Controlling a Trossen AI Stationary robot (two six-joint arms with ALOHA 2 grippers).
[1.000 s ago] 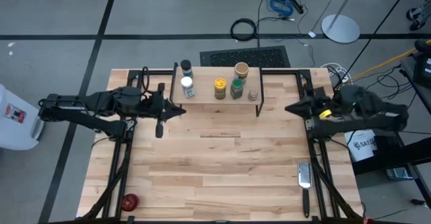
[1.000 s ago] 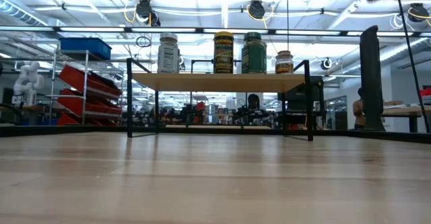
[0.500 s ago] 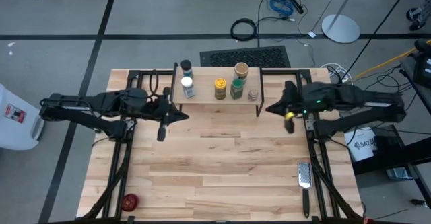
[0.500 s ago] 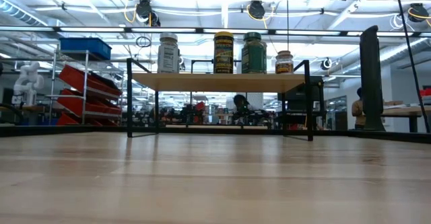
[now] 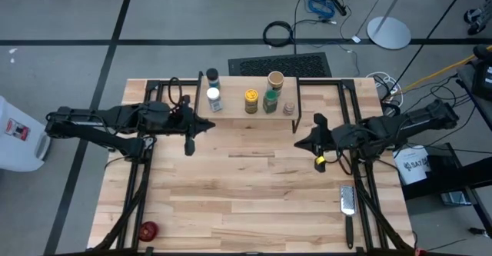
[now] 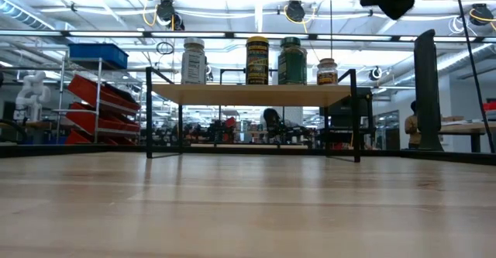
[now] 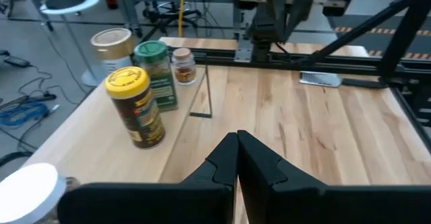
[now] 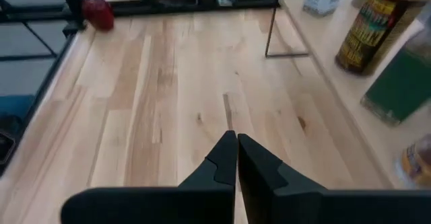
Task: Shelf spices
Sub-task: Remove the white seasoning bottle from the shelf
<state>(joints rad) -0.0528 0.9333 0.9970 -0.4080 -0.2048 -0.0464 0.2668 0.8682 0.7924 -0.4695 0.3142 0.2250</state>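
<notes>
from above i see all six spice jars standing on the shelf point(image 5: 247, 110) at the far middle of the bench point(image 5: 246, 194). the dark-lidded clear jar point(image 5: 212, 78) is at the back left with the white-capped jar point(image 5: 214, 98) just in front of it, the yellow-lidded jar point(image 5: 251, 101) is in the middle, the green-lidded jar point(image 5: 270, 100) sits beside it with the tan jar point(image 5: 275, 80) behind, and a small jar point(image 5: 288, 108) i can barely make out stands at the right end. in my low view only four jars show along the plank; the rear ones are hidden behind the front row.

the left gripper point(image 5: 209, 125) hangs over the bench just off the shelf's left end, its fingers point(image 7: 229, 158) clenched together on nothing. the right gripper point(image 5: 298, 142) hangs near the shelf's right front leg, fingers point(image 8: 229, 158) likewise pressed shut and empty. in the low view both grippers are cut off at the top edge, only dark blurs.

a red round object point(image 5: 147, 230) lies at the near left corner, and a metal grater point(image 5: 347, 201) lies near the right edge, its black handle partly lost against the frame rail.
</notes>
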